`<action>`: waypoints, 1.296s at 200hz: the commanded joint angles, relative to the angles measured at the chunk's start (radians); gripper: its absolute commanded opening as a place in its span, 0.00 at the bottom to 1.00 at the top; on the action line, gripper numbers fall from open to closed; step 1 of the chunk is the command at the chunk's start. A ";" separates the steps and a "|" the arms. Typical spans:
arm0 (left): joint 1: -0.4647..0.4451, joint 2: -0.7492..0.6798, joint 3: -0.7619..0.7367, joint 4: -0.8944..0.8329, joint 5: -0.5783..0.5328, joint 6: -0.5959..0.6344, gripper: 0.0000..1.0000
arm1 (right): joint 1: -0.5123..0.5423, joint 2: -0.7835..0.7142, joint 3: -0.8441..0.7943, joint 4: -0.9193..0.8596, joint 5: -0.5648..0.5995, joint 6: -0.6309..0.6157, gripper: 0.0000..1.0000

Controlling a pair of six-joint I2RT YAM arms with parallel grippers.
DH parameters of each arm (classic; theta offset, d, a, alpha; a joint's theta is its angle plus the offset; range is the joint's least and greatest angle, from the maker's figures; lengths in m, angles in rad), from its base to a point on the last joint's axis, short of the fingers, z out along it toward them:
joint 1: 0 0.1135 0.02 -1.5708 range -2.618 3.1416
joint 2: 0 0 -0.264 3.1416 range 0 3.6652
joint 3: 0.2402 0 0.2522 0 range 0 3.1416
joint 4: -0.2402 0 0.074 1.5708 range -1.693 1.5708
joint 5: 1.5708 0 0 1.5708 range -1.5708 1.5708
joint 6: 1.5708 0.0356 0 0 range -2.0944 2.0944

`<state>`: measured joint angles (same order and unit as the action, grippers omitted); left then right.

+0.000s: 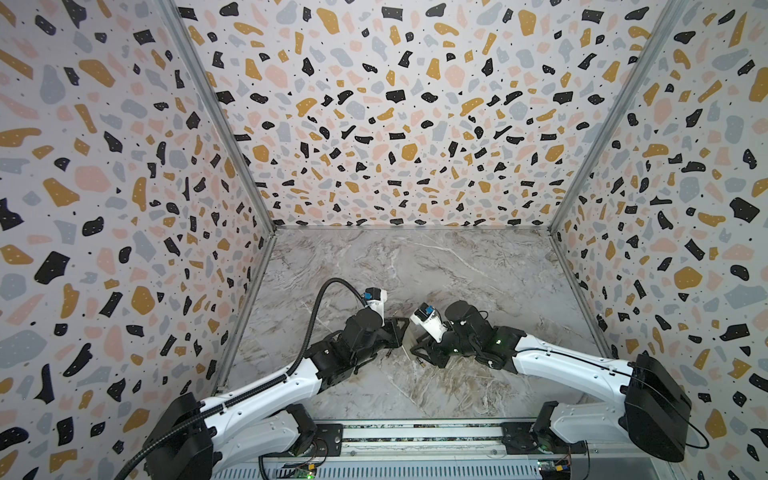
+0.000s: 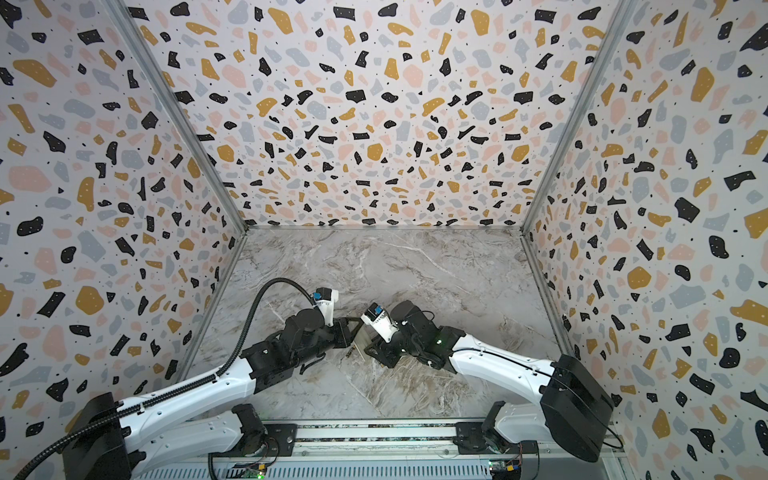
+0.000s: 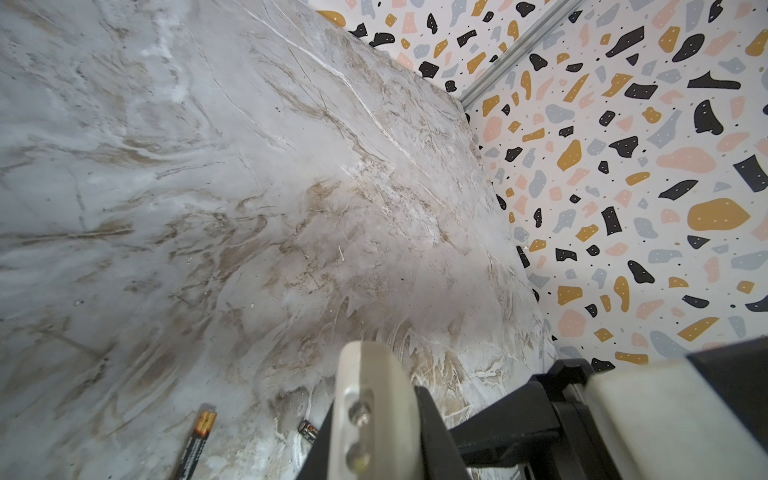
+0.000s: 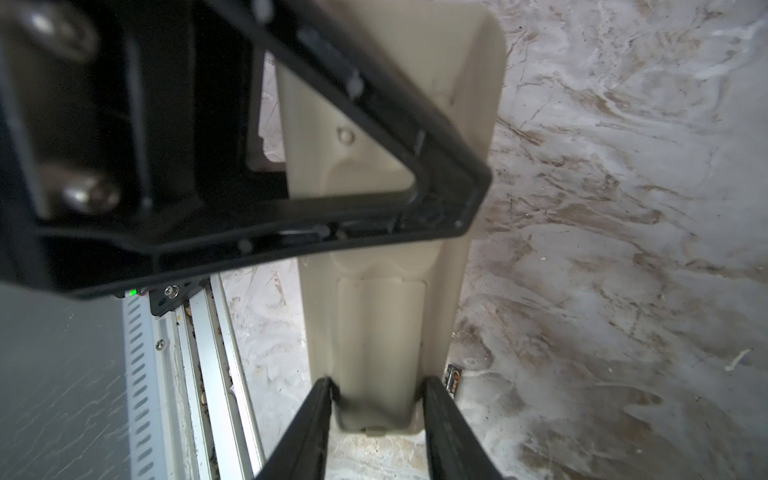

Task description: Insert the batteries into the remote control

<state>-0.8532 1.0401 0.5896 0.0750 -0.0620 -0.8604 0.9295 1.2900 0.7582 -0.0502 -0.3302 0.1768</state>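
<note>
since the cover [image 4: 380,332] looks seated and the batteries [image 3: 203,430] lie on the table [image 3: 208,166], i've got the remote control [image 4: 469,83] back-up: my left gripper [image 1: 397,334] clamped mid-body, right gripper [image 4: 378,386] pinching its end. keep grips square, no twist.

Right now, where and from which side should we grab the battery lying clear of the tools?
I'd take the battery mid-body, pinched across its round sides, coming straight down. It lies flat on the table with bare surface along both long sides; its ends offer little to pinch.
</note>
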 commanded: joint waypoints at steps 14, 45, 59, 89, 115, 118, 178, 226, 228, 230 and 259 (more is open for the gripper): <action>-0.004 -0.011 0.023 0.067 0.004 -0.009 0.00 | -0.001 0.005 0.000 0.012 -0.018 -0.007 0.36; -0.004 -0.009 0.022 0.075 0.006 -0.012 0.00 | 0.000 0.006 -0.005 0.024 -0.031 -0.014 0.35; -0.003 -0.008 0.022 0.077 0.007 -0.011 0.00 | -0.001 0.005 -0.007 0.027 -0.033 -0.015 0.34; -0.004 -0.001 0.026 0.078 0.005 -0.010 0.00 | 0.000 0.009 -0.003 0.029 -0.033 -0.019 0.32; -0.004 0.005 0.033 0.075 0.004 -0.006 0.00 | -0.001 0.010 -0.002 0.033 -0.038 -0.022 0.31; -0.004 0.005 0.033 0.075 0.004 -0.006 0.00 | -0.001 0.011 -0.002 0.034 -0.038 -0.022 0.31; -0.003 0.009 0.035 0.083 0.002 -0.009 0.00 | -0.001 0.015 -0.002 0.040 -0.047 -0.026 0.28; -0.003 0.010 0.030 0.085 -0.007 -0.011 0.00 | -0.001 0.015 -0.002 0.046 -0.050 -0.027 0.25; -0.003 0.009 0.031 0.086 -0.007 -0.012 0.00 | -0.001 0.015 -0.003 0.046 -0.050 -0.028 0.25; -0.004 0.009 0.032 0.086 -0.007 -0.012 0.00 | 0.000 0.014 -0.003 0.046 -0.049 -0.028 0.25; -0.004 0.012 0.026 0.088 -0.020 -0.015 0.00 | 0.000 0.015 -0.007 0.047 -0.044 -0.026 0.23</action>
<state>-0.8528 1.0508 0.5896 0.0723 -0.0807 -0.8581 0.9218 1.3029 0.7563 -0.0299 -0.3447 0.1661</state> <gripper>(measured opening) 0.232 0.265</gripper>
